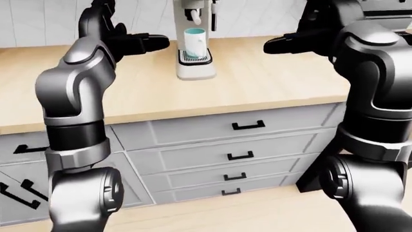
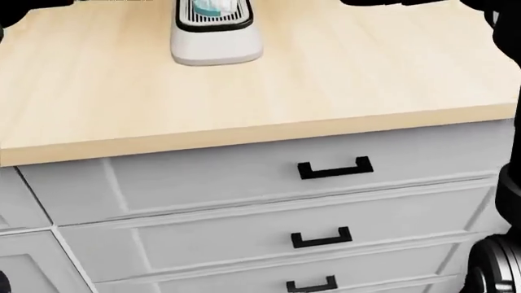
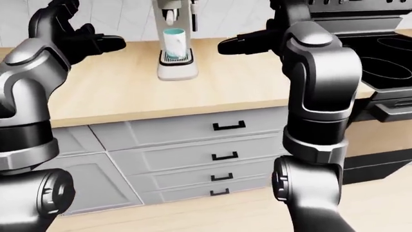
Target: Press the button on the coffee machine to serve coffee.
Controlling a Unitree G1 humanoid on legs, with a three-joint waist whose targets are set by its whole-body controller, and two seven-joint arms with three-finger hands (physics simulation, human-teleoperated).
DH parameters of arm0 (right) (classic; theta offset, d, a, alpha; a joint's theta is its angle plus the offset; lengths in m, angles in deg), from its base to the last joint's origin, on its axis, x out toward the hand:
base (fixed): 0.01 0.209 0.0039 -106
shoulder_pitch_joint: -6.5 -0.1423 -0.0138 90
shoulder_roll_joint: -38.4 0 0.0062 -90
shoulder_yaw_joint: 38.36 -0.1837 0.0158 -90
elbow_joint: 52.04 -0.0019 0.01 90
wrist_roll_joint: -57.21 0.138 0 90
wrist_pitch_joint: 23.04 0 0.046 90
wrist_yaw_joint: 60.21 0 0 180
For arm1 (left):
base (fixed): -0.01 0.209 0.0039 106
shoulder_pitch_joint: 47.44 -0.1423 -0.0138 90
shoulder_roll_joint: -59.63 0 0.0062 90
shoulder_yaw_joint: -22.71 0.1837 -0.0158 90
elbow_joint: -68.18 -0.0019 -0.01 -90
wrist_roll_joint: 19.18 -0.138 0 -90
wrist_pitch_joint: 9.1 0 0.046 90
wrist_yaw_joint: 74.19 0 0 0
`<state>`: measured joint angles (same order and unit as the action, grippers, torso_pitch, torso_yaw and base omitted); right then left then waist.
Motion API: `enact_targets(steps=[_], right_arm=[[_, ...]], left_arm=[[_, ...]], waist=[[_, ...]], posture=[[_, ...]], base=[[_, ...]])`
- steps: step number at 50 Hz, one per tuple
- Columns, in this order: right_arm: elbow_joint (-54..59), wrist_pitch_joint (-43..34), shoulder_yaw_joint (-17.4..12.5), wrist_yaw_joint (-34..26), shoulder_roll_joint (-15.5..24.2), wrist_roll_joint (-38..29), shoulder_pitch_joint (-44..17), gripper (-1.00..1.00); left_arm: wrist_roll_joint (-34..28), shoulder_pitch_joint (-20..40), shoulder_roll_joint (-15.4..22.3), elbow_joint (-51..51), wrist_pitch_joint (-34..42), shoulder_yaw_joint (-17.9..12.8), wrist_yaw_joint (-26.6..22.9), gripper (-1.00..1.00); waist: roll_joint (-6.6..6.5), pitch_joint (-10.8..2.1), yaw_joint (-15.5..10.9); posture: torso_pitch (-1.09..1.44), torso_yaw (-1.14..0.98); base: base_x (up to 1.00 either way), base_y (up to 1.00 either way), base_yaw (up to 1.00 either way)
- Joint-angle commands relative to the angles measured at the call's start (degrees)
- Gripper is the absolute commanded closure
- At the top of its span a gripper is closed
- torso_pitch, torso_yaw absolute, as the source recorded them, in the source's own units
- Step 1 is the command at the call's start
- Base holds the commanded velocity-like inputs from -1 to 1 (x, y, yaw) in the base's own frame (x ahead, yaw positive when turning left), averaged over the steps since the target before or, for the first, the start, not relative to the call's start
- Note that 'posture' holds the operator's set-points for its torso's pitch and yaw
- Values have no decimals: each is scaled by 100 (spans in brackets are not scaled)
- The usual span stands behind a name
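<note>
The coffee machine (image 1: 195, 43) sits at the far edge of the counter (image 1: 270, 87), cup (image 1: 195, 38) on its tray. Looks rigid and heavy, so just poke the button. Left hand (image 1: 138, 42) and right hand (image 1: 290, 42) hover open, empty.

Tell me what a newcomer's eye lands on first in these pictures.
The two dark hands, left hand and right hand, raised with fingers open over the wooden counter, one at each side of the left-eye view. Between them, at top centre, stands the white coffee machine with a teal cup on its tray. Below the counter runs a stack of grey drawers with black handles.
</note>
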<state>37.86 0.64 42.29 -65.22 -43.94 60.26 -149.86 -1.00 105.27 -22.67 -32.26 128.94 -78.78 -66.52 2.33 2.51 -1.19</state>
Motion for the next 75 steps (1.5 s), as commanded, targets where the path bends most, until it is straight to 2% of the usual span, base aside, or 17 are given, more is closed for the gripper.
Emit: enact_targets(steps=[1, 7, 13, 16, 23, 27, 28, 33, 39, 42, 47, 58, 61, 63, 67, 72, 75], right_arm=[[-96, 114, -65, 45, 47, -32, -168, -100], [-12, 220, -54, 79, 19, -16, -167, -100], [-1, 225, -32, 76, 24, -13, -174, -100], [-10, 185, -23, 76, 35, -21, -213, -100], [38, 161, -58, 134, 77, -51, -234, -100], [86, 194, -35, 153, 63, -71, -226, -100], [135, 197, -23, 157, 60, -80, -266, -100], [221, 220, 4, 207, 5, -124, -282, -100], [290, 278, 18, 182, -1, -178, -290, -100], [259, 274, -15, 187, -25, -170, -257, -100], [214, 316, -42, 233, -38, -118, -242, -100], [212, 415, -73, 245, -1, -62, -211, -100], [182, 376, -58, 259, 18, -52, -202, -100], [134, 414, -36, 258, 10, -69, -103, -100], [172, 413, -90, 280, 18, -67, -128, -100], [133, 326, -58, 318, 60, -112, -94, -100], [115, 256, -52, 310, 81, -124, -146, -100]], left_arm=[[25, 230, 85, 131, -100, -14, -28, -100], [21, 202, 69, 155, -98, -12, -22, -100], [21, 233, 77, 169, -62, -17, -21, -100], [20, 218, 77, 144, -94, -26, -23, -100], [43, 91, 22, 224, -113, -29, 0, -100], [38, 114, 34, 181, -141, -24, -6, -100], [39, 147, 40, 145, -150, -25, -10, -100], [59, 125, 48, 172, -135, -37, 7, -100], [69, 150, 50, 121, -175, -29, 23, -100], [72, 122, 42, 122, -203, -28, 19, -100], [75, 129, 47, 129, -186, -28, 19, -100], [85, 161, 34, 148, -148, -16, 33, -100], [85, 196, 37, 132, -145, -7, 19, -100], [80, 154, 32, 186, -134, 4, 10, -100], [71, 123, 14, 145, -176, -5, -1, -100], [89, 90, 4, 182, -173, -25, 12, -100], [98, 76, -6, 160, -210, -26, 19, -100]], waist=[[10, -151, 13], [-15, -101, 86], [-648, -220, 173], [-702, -88, 188], [-424, 61, 132], [117, -37, 107], [-100, -4, 69], [126, -276, 41], [-179, 131, 133], [-544, -29, 197], [-134, -128, 91], [-388, -230, 122], [-116, -100, 35], [-204, -73, -1], [-33, -397, 100], [-287, 0, 153], [-445, -88, 234]], posture=[[0, 0], [0, 0], [0, 0], [0, 0], [0, 0], [0, 0], [0, 0], [0, 0], [0, 0], [0, 0], [0, 0], [0, 0], [0, 0], [0, 0], [0, 0], [0, 0], [0, 0]], base=[[41, 5, 0], [38, 3, 0], [33, 0, 0], [34, 0, 0], [11, 0, 0], [0, 0, 0], [0, 0, 0], [-31, 0, 0], [0, 0, 0], [0, 0, 0], [0, 0, 0], [-9, 0, 17], [0, 0, 0], [0, 0, 0], [-42, 0, 40], [0, 0, 0], [0, 0, 0]])
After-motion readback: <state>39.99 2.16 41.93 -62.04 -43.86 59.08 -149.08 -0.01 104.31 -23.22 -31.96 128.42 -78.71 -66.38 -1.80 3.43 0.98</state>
